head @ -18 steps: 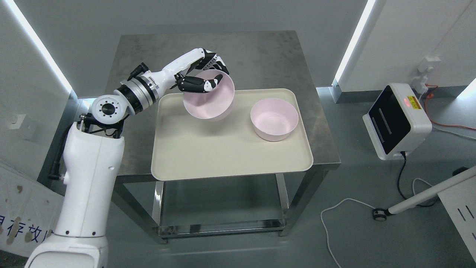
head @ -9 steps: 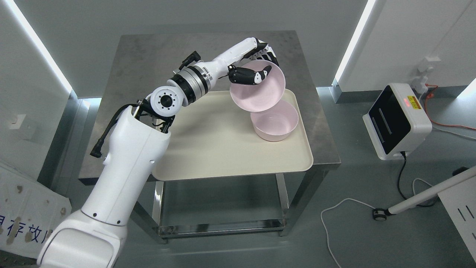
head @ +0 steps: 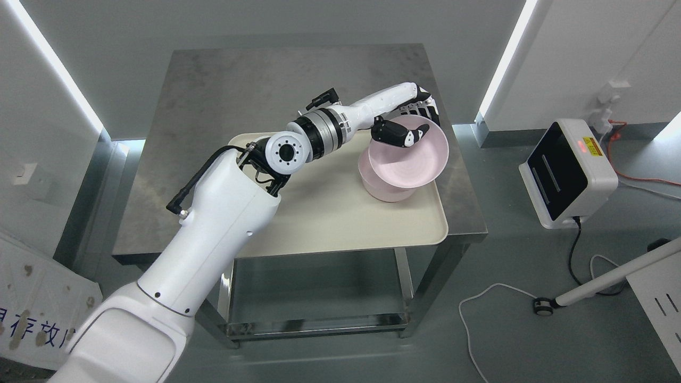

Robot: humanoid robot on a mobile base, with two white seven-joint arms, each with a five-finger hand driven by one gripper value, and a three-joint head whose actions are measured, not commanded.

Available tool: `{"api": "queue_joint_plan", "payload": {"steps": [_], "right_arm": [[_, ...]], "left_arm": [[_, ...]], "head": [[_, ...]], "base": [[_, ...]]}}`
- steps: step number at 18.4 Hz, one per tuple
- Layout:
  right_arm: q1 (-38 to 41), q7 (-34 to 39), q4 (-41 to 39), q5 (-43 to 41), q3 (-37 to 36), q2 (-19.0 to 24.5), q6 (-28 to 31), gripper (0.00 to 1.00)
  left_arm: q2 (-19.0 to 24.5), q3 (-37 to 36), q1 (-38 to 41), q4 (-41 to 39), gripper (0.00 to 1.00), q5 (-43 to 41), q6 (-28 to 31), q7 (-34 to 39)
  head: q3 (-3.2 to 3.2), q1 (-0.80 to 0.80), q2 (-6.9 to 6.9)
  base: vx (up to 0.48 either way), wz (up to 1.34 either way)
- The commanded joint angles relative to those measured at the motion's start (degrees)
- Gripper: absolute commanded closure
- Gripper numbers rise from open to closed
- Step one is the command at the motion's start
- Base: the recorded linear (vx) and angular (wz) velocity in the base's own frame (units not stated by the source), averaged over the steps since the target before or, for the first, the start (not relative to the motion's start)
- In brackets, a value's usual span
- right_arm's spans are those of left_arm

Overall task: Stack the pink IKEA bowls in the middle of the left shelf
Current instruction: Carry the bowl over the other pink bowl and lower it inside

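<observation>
Held bowl: a pink bowl (head: 408, 159) is carried above the tray's 2 o'clock corner, tilted, mouth turned toward the camera; it overlaps the second bowl in view, contact cannot be told.
Second bowl: a pink bowl on the tray (head: 380, 192) sits upright beneath, mostly hidden; only its near wall shows.
Grasp: the left hand (head: 407, 119) is clamped on the held bowl's far rim at 12 o'clock, thumb inside, fingers (head: 425, 109) behind the wall, judged a pinch chosen to leave the underside free for nesting.
Tray: the cream tray (head: 330, 223) lies on the steel table (head: 223, 96), bowls at its right end.
Step judged: alignment over the lower bowl; levelling is judged needed before lowering.
Right hand: not seen.
</observation>
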Motion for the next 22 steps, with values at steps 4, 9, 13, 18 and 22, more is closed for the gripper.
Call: {"api": "queue_joint_plan", "payload": {"steps": [4,9,13,18,22], "right_arm": [[1.67,0.02,-1.93,0.0,-0.61,-1.0,-0.14,0.0],[1.67,0.02,-1.93,0.0,-0.61,-1.0,-0.14,0.0],[1.67,0.02,-1.93,0.0,-0.61,-1.0,-0.06,0.0],[1.67,0.02,-1.93,0.0,-0.61,-1.0,-0.06,0.0],[1.67,0.02,-1.93,0.0,-0.61,-1.0,-0.06,0.0]], "left_arm": [[0.09,-4.97,-3.76,8.26,0.97,0.35,-0.54,0.25],[0.09,-2.69,-3.85,11.78,0.96,0.26,-1.86,0.78],[0.09,-0.75,-4.99,14.07,0.96,0.26,-3.53,0.78],[0.09,-0.66,-4.91,14.07,0.83,0.35,-3.88,0.07],[0.09,0.56,-4.29,13.9,0.57,0.35,-5.02,-0.02]], "head": [[0.0,0.0,0.0],[0.0,0.0,0.0],[0.0,0.0,0.0],[0.0,0.0,0.0],[0.0,0.0,0.0]], "base": [[0.0,0.0],[0.0,0.0],[0.0,0.0],[0.0,0.0],[0.0,0.0]]}}
